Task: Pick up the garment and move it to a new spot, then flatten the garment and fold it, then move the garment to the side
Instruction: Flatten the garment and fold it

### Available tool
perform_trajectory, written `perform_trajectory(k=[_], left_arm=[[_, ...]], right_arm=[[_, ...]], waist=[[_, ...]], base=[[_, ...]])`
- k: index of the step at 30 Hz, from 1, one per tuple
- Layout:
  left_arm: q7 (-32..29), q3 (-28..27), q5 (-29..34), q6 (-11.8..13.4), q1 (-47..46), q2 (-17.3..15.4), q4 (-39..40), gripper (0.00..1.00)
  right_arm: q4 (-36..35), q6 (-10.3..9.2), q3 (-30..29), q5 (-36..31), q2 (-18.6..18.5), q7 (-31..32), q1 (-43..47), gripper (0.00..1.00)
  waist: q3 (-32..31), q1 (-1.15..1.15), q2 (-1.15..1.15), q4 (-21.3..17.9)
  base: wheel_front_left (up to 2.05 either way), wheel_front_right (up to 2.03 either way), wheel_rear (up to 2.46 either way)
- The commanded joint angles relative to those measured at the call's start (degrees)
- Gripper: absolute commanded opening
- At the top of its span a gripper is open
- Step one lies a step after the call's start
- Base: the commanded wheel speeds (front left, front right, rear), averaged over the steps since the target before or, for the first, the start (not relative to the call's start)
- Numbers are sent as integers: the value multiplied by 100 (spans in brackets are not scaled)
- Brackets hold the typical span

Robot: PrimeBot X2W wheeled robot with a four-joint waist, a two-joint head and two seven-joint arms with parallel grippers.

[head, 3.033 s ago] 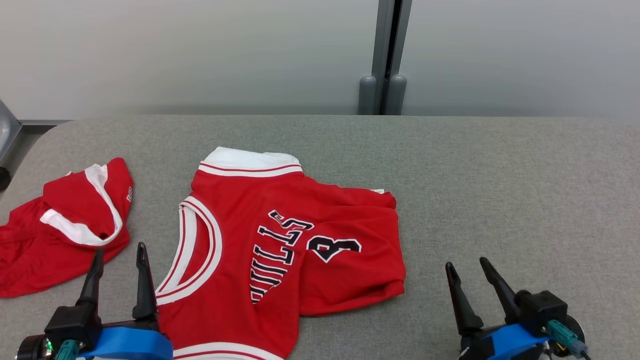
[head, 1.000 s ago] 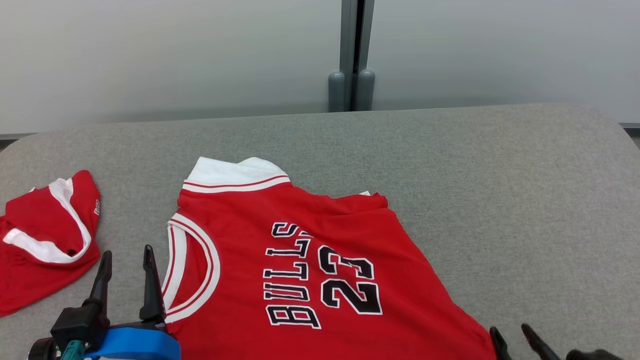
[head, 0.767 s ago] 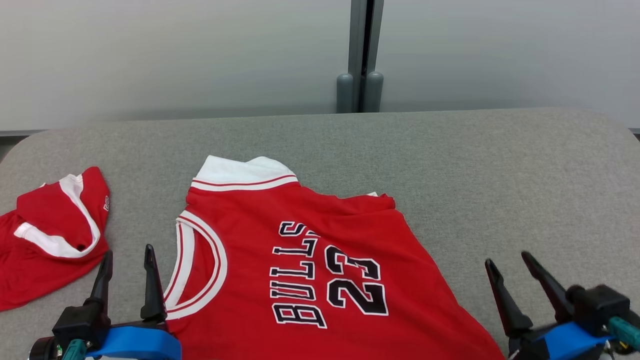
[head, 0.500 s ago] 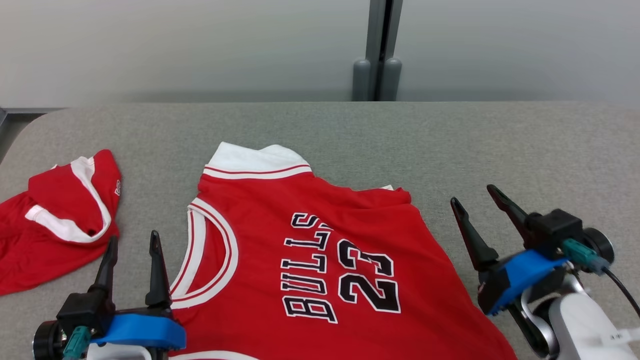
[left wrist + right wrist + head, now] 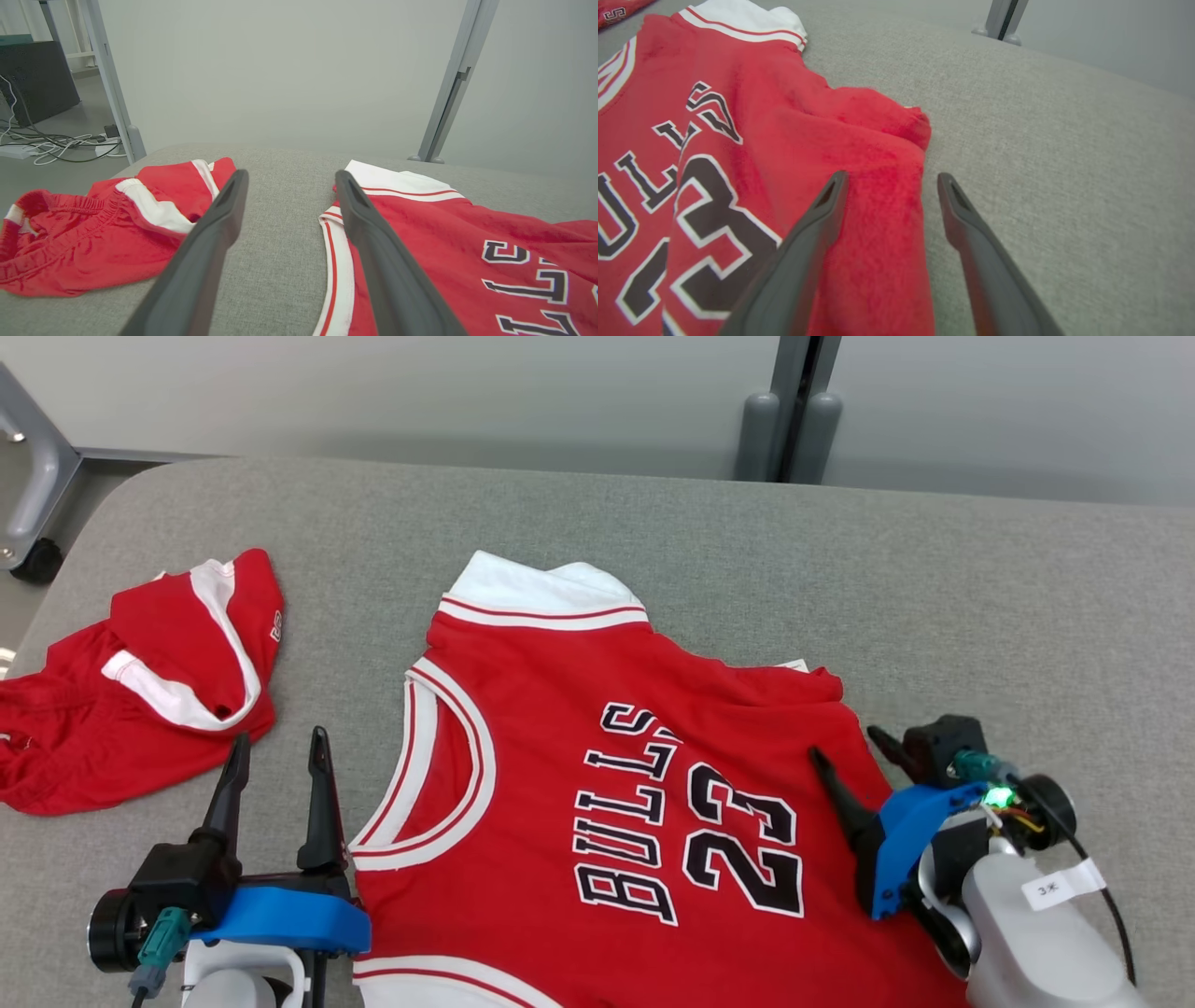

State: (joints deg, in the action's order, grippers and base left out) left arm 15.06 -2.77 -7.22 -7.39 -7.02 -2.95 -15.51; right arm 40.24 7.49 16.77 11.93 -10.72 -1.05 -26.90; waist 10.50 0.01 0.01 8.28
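Note:
The garment, a red jersey (image 5: 579,728) with white trim and "BULLS 23" in black, lies spread on the grey table (image 5: 934,597), one white-edged armhole towards the far side. My left gripper (image 5: 278,742) stands open just left of the jersey's neck opening, nothing between its fingers. In the left wrist view the left gripper (image 5: 289,175) points between the jersey (image 5: 444,233) and the red shorts (image 5: 93,233). My right gripper (image 5: 845,744) is open low over the jersey's right edge. The right wrist view shows the right gripper (image 5: 889,177) straddling that edge of the jersey (image 5: 761,116), one finger over cloth, one over table.
Crumpled red shorts (image 5: 140,691) with white bands lie at the table's left end. A grey post (image 5: 794,420) stands behind the far edge, and a frame leg with a caster (image 5: 37,513) beyond the left corner. Bare table stretches right of the jersey.
The jersey, folded over three seconds ago, now lies spread with the full number showing. My right gripper has moved down to the jersey's right edge. The head camera has shifted.

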Motion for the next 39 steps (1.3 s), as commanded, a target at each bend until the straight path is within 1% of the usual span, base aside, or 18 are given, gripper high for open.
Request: perform_trajectory(k=[1,5,6,8,10,13,19,21,23,27,31,34,35,36,37,39], left_arm=[[16,8,-24,-9,-58,8,4,100],[16,-32,-31,-9,-52,8,5,100],[16,-39,-34,-9,-57,8,1,100],[16,-53,-43,7,-58,9,-8,100],[16,-58,-48,9,-70,7,-15,100],[16,-93,-43,6,-67,9,-29,100],[16,-144,-62,1,33,9,-27,100],[16,-132,-83,-1,30,8,-40,100],[16,-99,-103,-1,8,9,-40,100],[16,-70,-127,-2,-44,8,-48,100],[16,-56,-119,-4,-65,8,-63,100],[16,-60,-105,-6,-88,9,-74,100],[16,-59,-106,-6,-89,8,-73,100],[16,-51,-109,-7,-88,9,-77,100],[16,-41,-113,-7,-85,10,-76,100],[16,-45,-120,-8,-64,8,-73,100]], right_arm=[[138,1,74,14,38,-50,-93,100],[431,1,321,130,128,-45,-96,100],[486,1,356,228,155,-100,-117,0],[585,1,383,338,161,-224,-165,0],[679,1,259,447,69,-400,-242,0],[846,0,38,528,-187,-604,-343,0],[999,0,-427,424,-814,-829,-566,0],[1018,0,-532,388,-936,-829,-648,0],[1009,1,-567,331,-982,-795,-728,0],[954,1,-467,215,-819,-742,-904,0],[999,1,-312,124,-513,-789,-1133,0],[1186,1,-256,25,-293,-882,-1290,0],[1272,1,-237,-55,-274,-915,-1348,0],[1365,0,-243,-120,-242,-980,-1409,33],[1448,1,-274,-131,-161,-1026,-1453,100],[1628,1,-285,-198,-79,-1115,-1494,100]], waist=[[28,-1,-1,7],[52,-1,-1,-22],[55,-1,-1,-35],[47,-1,-1,-79],[22,-1,-1,-115],[-33,-1,-1,-164],[-105,-1,-1,-267],[-97,-1,-1,-274],[-87,-1,-1,-268],[-66,-1,-1,-238],[-62,-1,-1,-189],[-62,-1,-1,-165],[-62,-1,-1,-159],[-66,-1,-1,-155],[-68,-1,-1,-155],[-87,-1,-1,-174]], base=[[0,0,0],[0,0,0],[0,0,0],[0,0,0],[0,0,0],[0,0,0],[0,0,0],[0,0,0],[0,0,0],[0,0,0],[0,0,0],[0,0,0],[0,0,0],[0,0,0],[0,0,0],[0,0,0]])
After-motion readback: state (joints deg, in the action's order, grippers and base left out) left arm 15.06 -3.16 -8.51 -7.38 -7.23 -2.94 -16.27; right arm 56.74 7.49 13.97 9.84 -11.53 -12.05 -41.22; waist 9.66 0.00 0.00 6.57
